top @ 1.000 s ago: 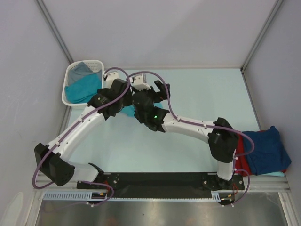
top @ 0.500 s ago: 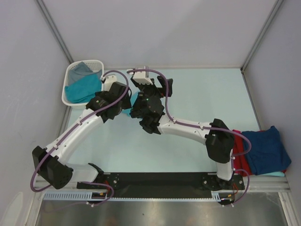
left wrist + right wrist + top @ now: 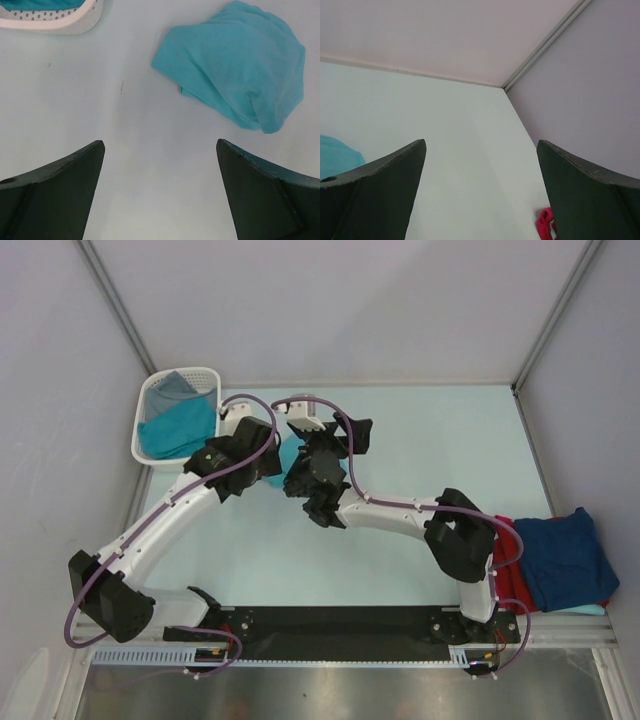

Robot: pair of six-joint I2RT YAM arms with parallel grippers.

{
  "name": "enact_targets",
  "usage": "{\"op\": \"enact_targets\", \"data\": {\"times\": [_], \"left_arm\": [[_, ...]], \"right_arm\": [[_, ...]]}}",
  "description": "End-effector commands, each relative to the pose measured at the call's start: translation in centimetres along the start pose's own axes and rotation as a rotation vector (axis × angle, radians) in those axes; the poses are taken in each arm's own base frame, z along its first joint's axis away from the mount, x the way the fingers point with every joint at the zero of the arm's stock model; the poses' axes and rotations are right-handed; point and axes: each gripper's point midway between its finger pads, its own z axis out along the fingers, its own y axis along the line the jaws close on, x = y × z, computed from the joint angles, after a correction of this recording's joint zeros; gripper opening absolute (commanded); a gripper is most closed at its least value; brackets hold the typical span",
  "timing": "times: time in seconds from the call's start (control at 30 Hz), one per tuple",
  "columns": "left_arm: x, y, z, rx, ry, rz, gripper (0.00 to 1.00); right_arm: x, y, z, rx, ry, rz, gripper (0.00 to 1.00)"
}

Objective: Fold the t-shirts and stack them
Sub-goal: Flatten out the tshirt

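Basket [image 3: 137, 445] sat far left; left gripper [image 3: 160, 145] was spread wide, empty, the crumpled teal t-shirt [image 3: 240, 65] lying on the table [image 3: 75, 100] ahead of its jaws, untouched. Right gripper [image 3: 481, 144] gaped empty too, that shirt's edge showing beside one jaw

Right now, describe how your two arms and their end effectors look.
The left arm and right arm are built alike: white tubular links joined by bulky black joint housings. A thin purple cable loops along each. The left end effector and right end effector each have two dark, matte, wedge-shaped fingers that taper towards the tip.
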Motion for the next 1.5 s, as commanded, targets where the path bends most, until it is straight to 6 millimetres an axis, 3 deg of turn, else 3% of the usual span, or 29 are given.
{"op": "enact_targets", "data": {"times": [0.0, 0.07, 0.2, 0.3, 0.4, 0.43, 0.47, 0.6, 0.7, 0.77, 0.87, 1.0, 1.07, 1.1, 1.13, 1.17, 1.2, 1.23, 1.27, 1.4, 1.43, 1.47], "left_arm": [[-0.1, -0.5, -0.5, 0.018, -0.001, -0.019, 0.99], [-0.1, -0.6, -0.5, 0.018, 0.000, -0.014, 1.00], [-0.1, -1.5, -0.2, 0.035, 0.016, 0.004, 1.00], [0.1, -2.9, -0.1, 0.044, 0.028, 0.045, 1.00], [0.6, -4.0, 0.0, 0.046, 0.044, 0.079, 1.00], [0.7, -4.2, 0.0, 0.047, 0.046, 0.084, 1.00], [1.1, -4.6, 0.0, 0.053, 0.052, 0.096, 1.00], [1.8, -5.2, -0.1, 0.054, 0.059, 0.127, 1.00], [1.8, -5.1, -0.3, 0.046, 0.060, 0.139, 0.99], [1.8, -4.8, -0.6, 0.039, 0.058, 0.142, 1.00], [1.6, -4.7, -0.7, 0.039, 0.051, 0.142, 1.00], [1.5, -5.3, -1.1, 0.058, 0.056, 0.160, 0.99], [1.5, -5.5, -1.3, 0.058, 0.058, 0.179, 0.99], [1.4, -5.6, -1.6, 0.061, 0.053, 0.185, 0.99], [1.5, -5.7, -1.7, 0.064, 0.055, 0.195, 1.00], [1.5, -5.6, -1.9, 0.059, 0.055, 0.203, 1.00], [1.5, -5.6, -2.1, 0.060, 0.052, 0.205, 1.00], [1.5, -5.6, -2.3, 0.060, 0.047, 0.210, 1.00], [1.3, -5.5, -2.5, 0.054, 0.040, 0.210, 0.99], [0.9, -4.7, -3.1, 0.035, 0.018, 0.200, 0.99], [0.9, -4.6, -3.2, 0.032, 0.015, 0.196, 0.99], [0.8, -4.4, -3.3, 0.029, 0.009, 0.191, 1.00]], "right_arm": [[-2.6, -6.6, 0.5, 0.064, 0.100, 0.203, 1.00], [-3.8, -8.6, 0.9, 0.083, 0.123, 0.260, 1.00], [-5.2, -10.5, 0.5, 0.067, 0.116, 0.258, 1.00], [-4.6, -10.0, -0.5, 0.044, 0.122, 0.215, 1.00], [-2.6, -8.9, -0.6, 0.043, 0.164, 0.249, 1.00], [-1.3, -9.1, -0.8, 0.012, 0.236, 0.146, 1.00], [-0.4, -8.4, -0.2, 0.027, 0.265, 0.171, 1.00], [-0.1, -5.2, -1.3, 0.002, 0.241, 0.131, 1.00], [-0.4, -4.8, -0.7, 0.017, 0.256, 0.179, 1.00], [-1.3, -5.5, -0.1, 0.023, 0.259, 0.192, 1.00], [-3.5, -8.4, 0.5, 0.035, 0.242, 0.312, 0.96], [-7.6, -13.3, 1.3, 0.079, 0.075, 0.469, 0.95], [-9.9, -16.8, 1.5, 0.105, -0.007, 0.590, 0.97], [-11.3, -17.0, 1.5, 0.097, -0.048, 0.730, 0.97], [-12.7, -17.5, 1.4, 0.060, -0.081, 0.604, 0.99], [-14.7, -17.1, 1.5, 0.008, -0.170, 0.590, 1.00], [-16.7, -15.8, 1.1, -0.084, -0.208, 0.811, 1.00], [-16.6, -13.9, 1.1, -0.182, -0.200, 0.649, 1.00], [-19.1, -15.2, 1.0, -0.263, -0.249, 0.769, 1.00], [-20.6, -13.2, 1.6, -0.307, -0.252, 0.746, 1.00], [-19.5, -11.4, 2.0, -0.349, -0.206, 0.666, 1.00], [-20.6, -10.0, 2.1, -0.440, -0.217, 0.663, 1.00]]}}
